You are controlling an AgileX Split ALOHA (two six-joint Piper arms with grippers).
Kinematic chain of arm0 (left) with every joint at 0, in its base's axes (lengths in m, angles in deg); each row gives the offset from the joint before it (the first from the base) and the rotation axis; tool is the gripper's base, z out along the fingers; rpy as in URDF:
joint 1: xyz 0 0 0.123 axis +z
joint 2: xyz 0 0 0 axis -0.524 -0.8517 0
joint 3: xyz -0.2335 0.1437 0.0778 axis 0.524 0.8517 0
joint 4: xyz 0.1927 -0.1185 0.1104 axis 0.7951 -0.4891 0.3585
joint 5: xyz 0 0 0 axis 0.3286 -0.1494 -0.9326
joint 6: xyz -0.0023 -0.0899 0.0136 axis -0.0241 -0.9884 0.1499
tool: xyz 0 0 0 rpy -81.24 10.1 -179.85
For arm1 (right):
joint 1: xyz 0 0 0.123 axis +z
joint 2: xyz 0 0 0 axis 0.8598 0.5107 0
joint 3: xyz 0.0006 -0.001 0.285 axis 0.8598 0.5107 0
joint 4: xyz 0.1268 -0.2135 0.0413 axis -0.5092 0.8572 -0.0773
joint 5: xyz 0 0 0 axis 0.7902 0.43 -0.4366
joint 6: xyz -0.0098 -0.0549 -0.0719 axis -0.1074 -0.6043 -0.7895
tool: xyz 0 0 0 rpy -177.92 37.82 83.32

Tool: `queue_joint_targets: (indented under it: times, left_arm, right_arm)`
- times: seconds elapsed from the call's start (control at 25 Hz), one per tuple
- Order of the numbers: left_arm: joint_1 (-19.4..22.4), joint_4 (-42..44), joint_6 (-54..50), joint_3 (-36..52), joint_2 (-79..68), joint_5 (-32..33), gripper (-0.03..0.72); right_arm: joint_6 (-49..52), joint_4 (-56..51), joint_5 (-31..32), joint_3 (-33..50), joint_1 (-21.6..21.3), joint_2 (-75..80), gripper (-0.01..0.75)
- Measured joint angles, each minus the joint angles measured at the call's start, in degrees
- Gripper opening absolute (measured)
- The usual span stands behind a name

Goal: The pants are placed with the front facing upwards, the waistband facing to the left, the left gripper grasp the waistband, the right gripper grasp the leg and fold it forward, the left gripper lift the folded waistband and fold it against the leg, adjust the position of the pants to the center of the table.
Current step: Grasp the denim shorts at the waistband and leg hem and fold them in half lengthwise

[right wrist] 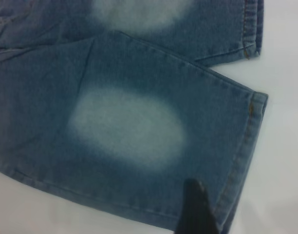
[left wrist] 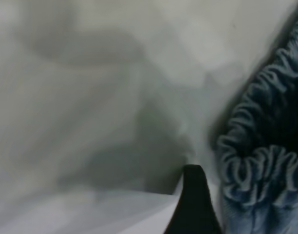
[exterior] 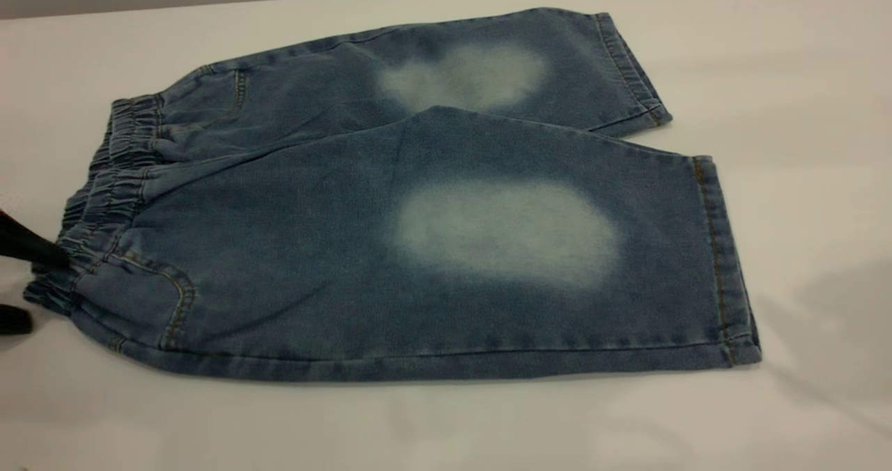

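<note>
Exterior view shows the pants (exterior: 418, 234) flat on the table (exterior: 801, 53), front up, waistband (exterior: 104, 199) leftward, ready for folding. Left gripper (exterior: 17, 283) straddles the waistband's near corner, jaws spread. Right gripper (right wrist: 197, 209) hovers over the near leg hem; jaw state unclear. Nothing obstructs.

Faded blue denim pants (exterior: 418, 248), smooth matt white table (exterior: 801, 74)
</note>
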Motion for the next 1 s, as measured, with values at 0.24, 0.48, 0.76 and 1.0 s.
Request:
queue_joint_targets:
  times: [0.24,0.48,0.76,1.0]
  left_arm:
    - [0.0,-5.26,4.21,0.0,-1.87,1.26,0.482]
    - [-0.06,-6.53,4.43,0.05,-1.98,-2.12,0.38]
    - [-0.06,-7.73,7.48,0.05,-2.04,-5.27,0.144]
    - [0.0,-10.24,8.14,0.05,-2.15,-4.18,0.129]
  right_arm:
    - [0.0,-0.33,0.0,0.0,0.0,0.0,0.425]
    - [0.3,-1.45,1.17,0.0,0.0,0.0,0.425]
    - [0.33,-2.98,1.62,0.0,0.0,0.0,0.425]
    - [4.64,-2.54,3.67,0.16,0.0,0.81,0.425]
